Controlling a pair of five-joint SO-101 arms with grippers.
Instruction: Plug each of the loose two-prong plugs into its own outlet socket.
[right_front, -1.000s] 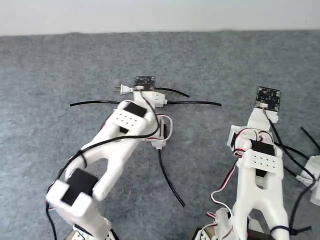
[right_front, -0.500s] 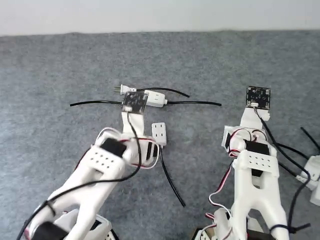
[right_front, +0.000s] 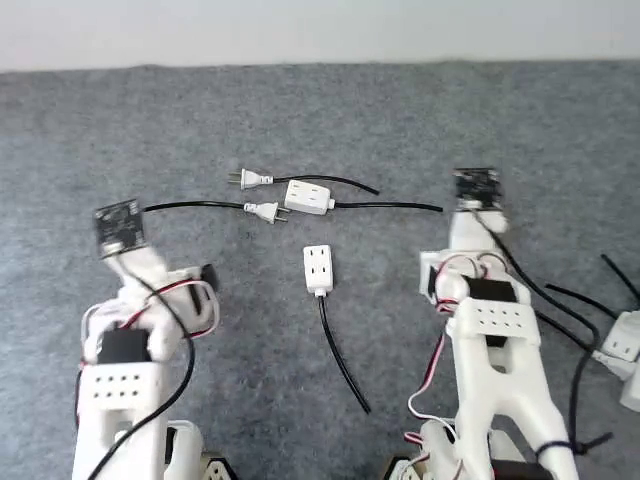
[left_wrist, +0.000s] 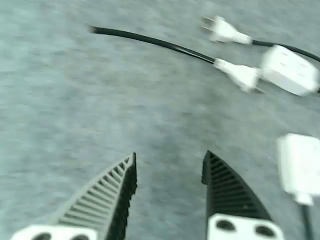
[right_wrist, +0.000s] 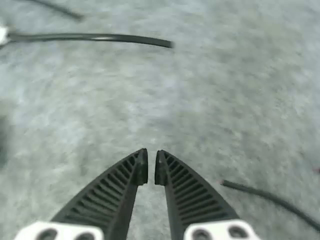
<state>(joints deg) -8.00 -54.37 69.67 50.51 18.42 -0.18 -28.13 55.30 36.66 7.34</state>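
Note:
Two white two-prong plugs lie on the grey carpet. One plug (right_front: 250, 179) (left_wrist: 225, 31) lies loose on its black cord. The other plug (right_front: 265, 211) (left_wrist: 239, 74) rests with its prongs against the end of a white outlet block (right_front: 309, 196) (left_wrist: 290, 70), and the prongs still show. A second outlet block (right_front: 317, 268) (left_wrist: 299, 162) lies nearer, with its cord trailing toward the arms. My left gripper (left_wrist: 170, 159) is open above bare carpet, left of the plugs. My right gripper (right_wrist: 151, 161) is shut and empty, over carpet to the right of them.
The left arm (right_front: 120, 350) and right arm (right_front: 495, 320) stand at the near edge. Black cords (right_front: 190, 206) (right_front: 390, 206) run out from the plug cluster. More cables (right_front: 575, 300) and a white block (right_front: 620, 345) lie at the far right.
The left arm has swung away from over the plugs and outlet to the left and pulled back, uncovering them. The right arm's wrist has shifted left.

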